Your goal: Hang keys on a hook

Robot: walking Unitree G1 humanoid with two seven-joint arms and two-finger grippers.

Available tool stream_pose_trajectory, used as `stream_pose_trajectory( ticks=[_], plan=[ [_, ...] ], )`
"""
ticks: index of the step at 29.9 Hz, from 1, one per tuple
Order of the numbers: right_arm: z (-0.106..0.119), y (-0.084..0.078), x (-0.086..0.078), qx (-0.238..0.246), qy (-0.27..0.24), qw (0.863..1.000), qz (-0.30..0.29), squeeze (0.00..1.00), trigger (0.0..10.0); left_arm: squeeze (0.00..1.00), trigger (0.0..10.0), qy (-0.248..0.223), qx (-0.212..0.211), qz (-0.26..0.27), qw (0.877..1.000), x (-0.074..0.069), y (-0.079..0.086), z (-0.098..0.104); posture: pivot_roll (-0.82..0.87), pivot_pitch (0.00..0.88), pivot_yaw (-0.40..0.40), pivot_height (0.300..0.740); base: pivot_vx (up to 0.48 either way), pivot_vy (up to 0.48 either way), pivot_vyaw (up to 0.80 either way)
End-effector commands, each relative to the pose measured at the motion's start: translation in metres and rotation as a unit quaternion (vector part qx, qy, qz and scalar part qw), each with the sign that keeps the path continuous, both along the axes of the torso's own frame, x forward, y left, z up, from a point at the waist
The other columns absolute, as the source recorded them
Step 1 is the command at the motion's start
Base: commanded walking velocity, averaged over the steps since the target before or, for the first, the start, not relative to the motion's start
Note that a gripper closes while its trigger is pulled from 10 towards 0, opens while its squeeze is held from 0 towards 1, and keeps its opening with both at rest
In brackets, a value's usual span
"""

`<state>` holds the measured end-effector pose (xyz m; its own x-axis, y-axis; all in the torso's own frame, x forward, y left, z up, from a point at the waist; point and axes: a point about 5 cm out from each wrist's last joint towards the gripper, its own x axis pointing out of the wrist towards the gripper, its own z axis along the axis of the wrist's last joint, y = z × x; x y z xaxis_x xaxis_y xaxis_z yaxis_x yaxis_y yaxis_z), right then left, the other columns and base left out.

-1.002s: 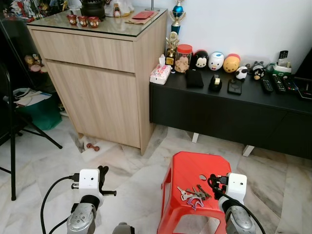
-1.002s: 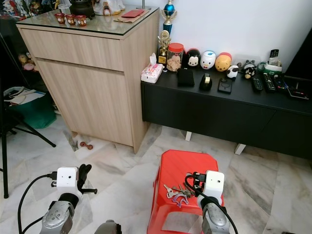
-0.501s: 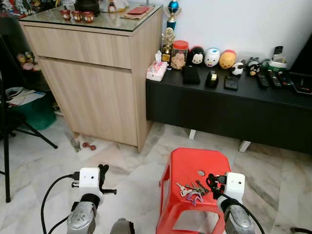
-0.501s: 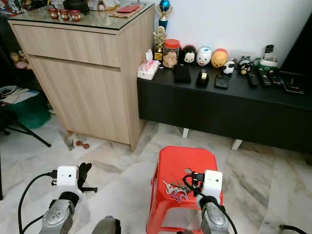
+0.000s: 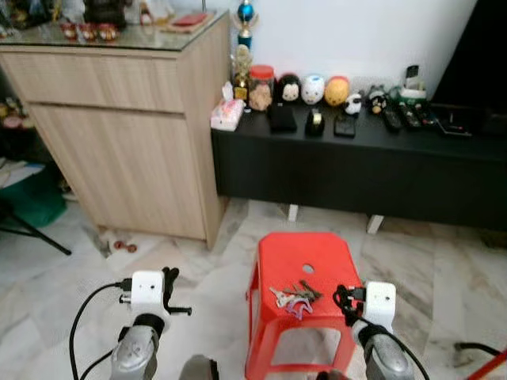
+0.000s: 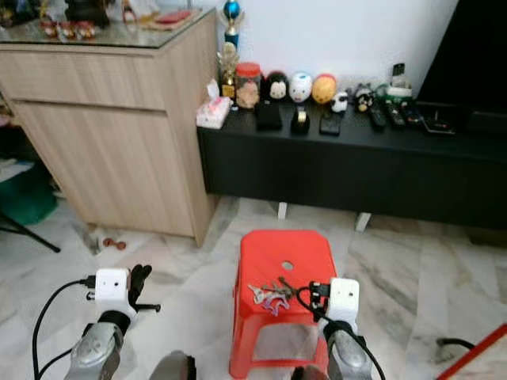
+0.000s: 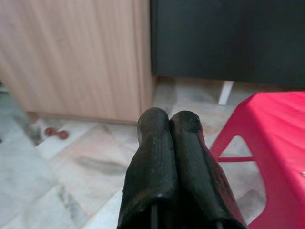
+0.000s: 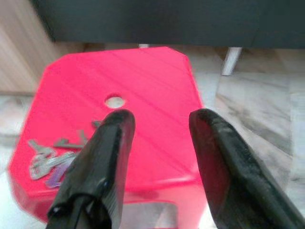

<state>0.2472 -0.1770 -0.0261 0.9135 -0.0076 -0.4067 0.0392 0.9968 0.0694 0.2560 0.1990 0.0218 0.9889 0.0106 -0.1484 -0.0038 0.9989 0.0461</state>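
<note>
Black fingers (image 8: pixel 209 152) of the right gripper (image 8: pixel 159 121) stand spread wide w/ nothing between them, poised over the near right part of a red plastic stool (image 5: pixel 305 265). Keys (image 5: pixel 291 296), a small bunch w/ silver blades and a purple bit, lie flat on the stool top, just beside the right gripper on its left, not touching it; a round hole (image 5: pixel 310 268) in the seat sits a little beyond them. Left gripper (image 7: pixel 169 119) has its 2 fingers pressed together, holding nothing, above the marble floor (image 5: pixel 79 269) well to the left of the stool. Beyond the left arm stands a light wood cabinet (image 5: pixel 119 127) w/ a glass top carrying small ornaments. Next to it, against the white wall, runs a low black TV surface (image 5: pixel 356 166) w/ a tissue pack (image 5: pixel 226 115), a jar (image 5: pixel 261 87), 3 round cartoon figures, a trophy (image 5: pixel 244 17), remotes and other small dark items. A small red dumbbell-shaped object lies on the floor by the cabinet base. Far-right corner shows a cable on the floor; too blurred for more.
</note>
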Motion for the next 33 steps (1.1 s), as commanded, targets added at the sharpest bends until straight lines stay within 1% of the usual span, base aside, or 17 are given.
stream_pose_trajectory(
  ticks=[1, 3, 5, 8, 11, 17, 24, 27, 30, 33],
  plan=[
    [-0.0038, -0.001, -0.0035, -0.011, 0.014, 1.0, 0.01, 0.0, 10.0, 0.0, 10.0, -0.005, -0.006, -0.003, 1.0, 0.0037, -0.0004, 0.0039, 0.14, 0.0, -0.042, 0.641, 0.0, 0.0, 0.0],
    [-0.0045, -0.0006, -0.0042, -0.019, 0.016, 1.0, 0.017, 0.0, 10.0, 0.0, 10.0, -0.006, -0.006, -0.003, 1.0, 0.0044, -0.0008, 0.0044, 0.13, 0.0, -0.042, 0.641, 0.0, 0.0, 0.0],
    [-0.0063, -0.0006, -0.0059, -0.03, 0.022, 0.999, 0.023, 0.0, 10.0, 0.0, 10.0, -0.006, -0.006, -0.004, 1.0, 0.0051, -0.0015, 0.0047, 0.13, 0.0, -0.041, 0.641, 0.0, 0.0, 0.67],
    [-0.0069, -0.001, -0.0069, -0.022, 0.023, 0.999, 0.015, 0.0, 10.0, 0.0, 10.0, -0.007, -0.006, -0.005, 1.0, 0.0058, -0.002, 0.005, 0.13, 0.0, -0.042, 0.641, 0.0, 0.0, 0.8],
    [-0.0076, -0.0011, -0.0078, -0.025, 0.025, 0.999, 0.019, 0.0, 10.0, 0.0, 10.0, -0.005, -0.002, -0.007, 1.0, 0.0061, -0.0027, 0.0043, 0.13, 0.0, -0.043, 0.641, 0.0, 0.0, 0.73],
    [-0.0087, -0.0012, -0.0087, -0.019, 0.028, 0.999, 0.012, 0.0, 10.0, 0.0, 10.0, -0.005, -0.003, -0.007, 1.0, 0.0061, -0.0029, 0.0042, 0.13, 0.0, -0.042, 0.641, 0.0, 0.0, 0.0],
    [-0.0094, 0.0022, -0.0087, -0.022, 0.032, 0.999, 0.03, 0.0, 10.0, 0.0, 10.0, -0.001, 0.002, -0.005, 1.0, 0.0064, -0.0014, 0.0033, 0.13, 0.0, -0.045, 0.641, 0.0, 0.0, 0.0],
    [-0.008, 0.001, -0.0082, -0.035, 0.025, 0.999, 0.028, 0.0, 10.0, 0.0, 10.0, -0.001, 0.002, -0.005, 1.0, 0.0065, -0.0014, 0.0034, 0.13, 0.0, -0.046, 0.641, 0.0, 0.0, 0.73],
    [-0.008, -0.0005, -0.0087, -0.026, 0.025, 0.999, 0.016, 0.0, 10.0, 0.0, 10.0, -0.001, 0.003, -0.005, 1.0, 0.0068, -0.0014, 0.0034, 0.13, 0.0, -0.046, 0.641, 0.0, 0.0, 0.8],
    [-0.0073, -0.0014, -0.008, -0.02, 0.023, 0.999, 0.01, 0.0, 10.0, 0.0, 10.0, -0.002, 0.004, -0.004, 1.0, 0.0074, -0.0014, 0.0037, 0.13, 0.0, -0.047, 0.641, 0.0, 0.0, 0.0]
  ],
)
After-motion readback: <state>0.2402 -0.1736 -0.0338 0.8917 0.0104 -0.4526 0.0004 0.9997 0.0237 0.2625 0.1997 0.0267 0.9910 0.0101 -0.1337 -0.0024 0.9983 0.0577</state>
